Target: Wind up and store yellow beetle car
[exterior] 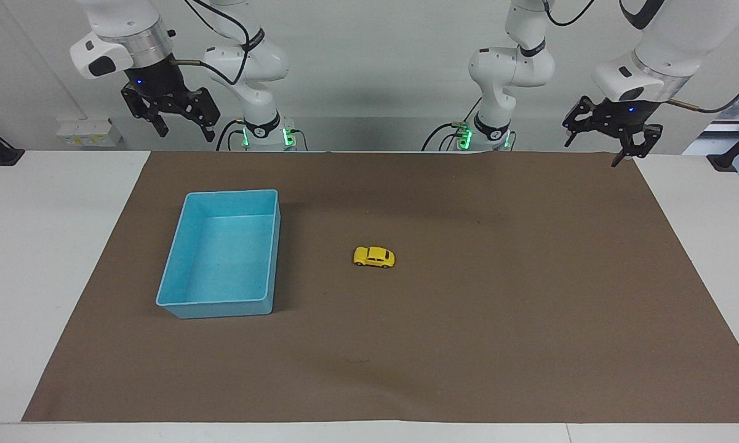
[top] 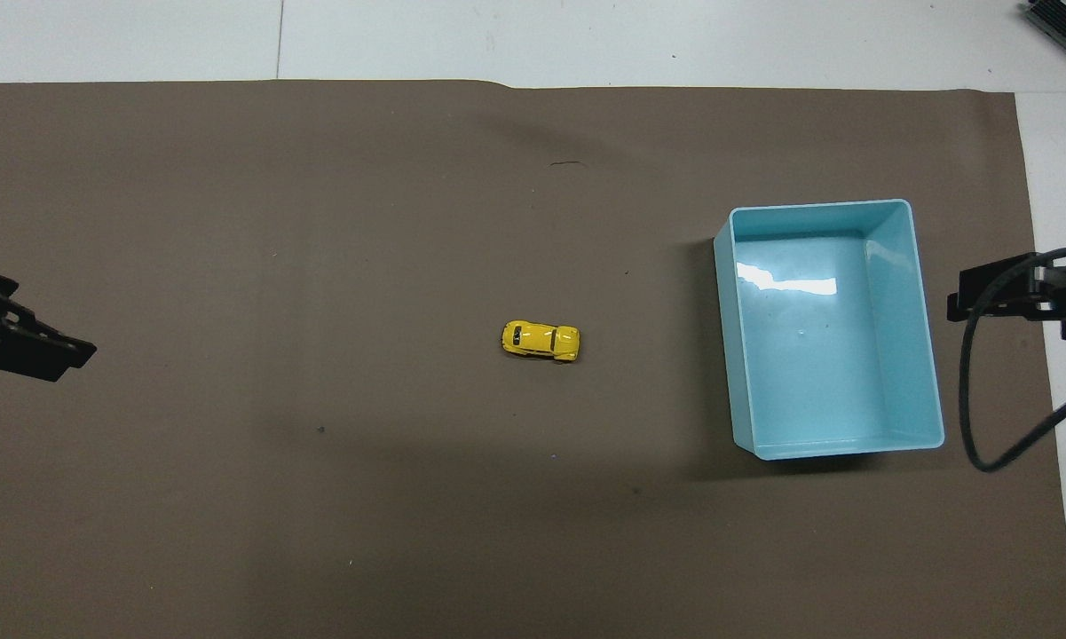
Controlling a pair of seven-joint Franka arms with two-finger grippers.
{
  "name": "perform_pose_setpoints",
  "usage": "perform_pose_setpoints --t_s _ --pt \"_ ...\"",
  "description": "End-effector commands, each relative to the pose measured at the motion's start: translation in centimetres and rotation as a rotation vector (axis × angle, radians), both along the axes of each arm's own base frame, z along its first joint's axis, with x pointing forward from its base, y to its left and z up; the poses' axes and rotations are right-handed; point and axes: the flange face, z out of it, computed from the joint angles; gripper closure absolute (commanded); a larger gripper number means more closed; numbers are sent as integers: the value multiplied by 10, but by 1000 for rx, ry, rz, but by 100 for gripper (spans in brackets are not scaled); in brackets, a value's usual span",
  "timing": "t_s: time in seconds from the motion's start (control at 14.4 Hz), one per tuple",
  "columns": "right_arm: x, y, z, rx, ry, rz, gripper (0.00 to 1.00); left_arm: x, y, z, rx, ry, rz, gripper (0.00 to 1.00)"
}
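The yellow beetle car (exterior: 374,257) (top: 540,341) stands on its wheels in the middle of the brown mat, with nothing touching it. The empty blue tray (exterior: 221,258) (top: 825,355) sits beside it, toward the right arm's end of the table. My right gripper (exterior: 184,134) (top: 985,302) hangs high over the mat's edge beside the tray, open and empty. Also high in the air, my left gripper (exterior: 594,151) (top: 31,342) is over the mat's edge at the left arm's end, open and holding nothing.
A brown mat (exterior: 498,320) covers most of the white table (exterior: 49,246). A black cable (top: 976,417) loops down from the right arm, near the tray's corner. Small white boxes (exterior: 89,132) sit off the table by the wall.
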Motion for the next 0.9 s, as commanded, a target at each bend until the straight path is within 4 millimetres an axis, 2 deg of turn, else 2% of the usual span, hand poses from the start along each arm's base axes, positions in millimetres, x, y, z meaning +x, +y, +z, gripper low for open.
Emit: perform_pose_setpoints --t_s 0.0,0.14,0.28,0.42,0.62,0.83 --pt "-4 -1 0 21 -13 -19 0 11 -24 -14 -34 -15 -193 0" --pt "-4 -1 0 21 -11 -19 0 22 -43 -28 -66 -40 -325 0" --pt "-4 -1 0 21 -11 -19 0 28 -51 -49 -121 -49 -356 0" --pt "-4 -1 0 21 -11 -19 0 28 -77 -64 -125 -77 -446 0" --pt "-4 -1 0 22 -11 -18 0 32 -106 -88 -125 -130 -603 0" --pt "-4 -1 0 21 -11 -19 0 44 -145 -125 -117 -128 -699 0"
